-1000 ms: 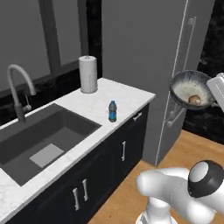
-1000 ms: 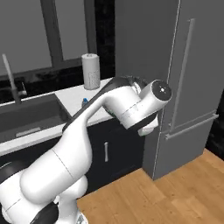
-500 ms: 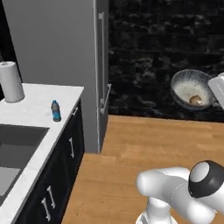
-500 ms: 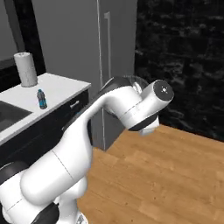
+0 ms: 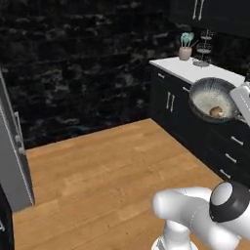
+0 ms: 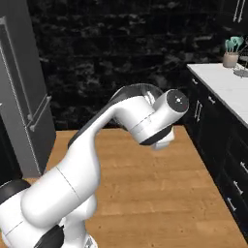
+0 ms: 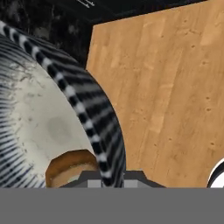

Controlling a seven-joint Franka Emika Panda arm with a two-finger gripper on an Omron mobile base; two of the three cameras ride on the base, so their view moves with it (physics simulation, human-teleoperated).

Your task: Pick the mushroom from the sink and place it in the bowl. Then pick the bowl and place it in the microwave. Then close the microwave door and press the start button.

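Observation:
The bowl (image 5: 210, 97), grey speckled with a creamy inside, hangs in the air at the right of the left base view, tilted toward the camera. The tan-brown mushroom (image 5: 216, 112) lies inside it near the lower rim. My gripper (image 5: 238, 110) is shut on the bowl's right rim. In the hand view the striped bowl rim (image 7: 94, 131) curves just above my gripper (image 7: 111, 177), and the mushroom (image 7: 70, 168) rests inside beside the fingertips. The sink and the microwave are out of view.
A white counter (image 5: 195, 71) over black cabinets runs along the right, carrying a utensil pot (image 5: 185, 51) and a wire stand (image 5: 202, 49). A grey fridge (image 5: 12, 161) stands at the left. Wooden floor (image 5: 97, 180) spreads between them, with a black stone wall behind.
The whole picture has swung as the base turned: the sink counter and fridge slid off to the left and another counter came in at the right. The bowl stays held in my gripper.

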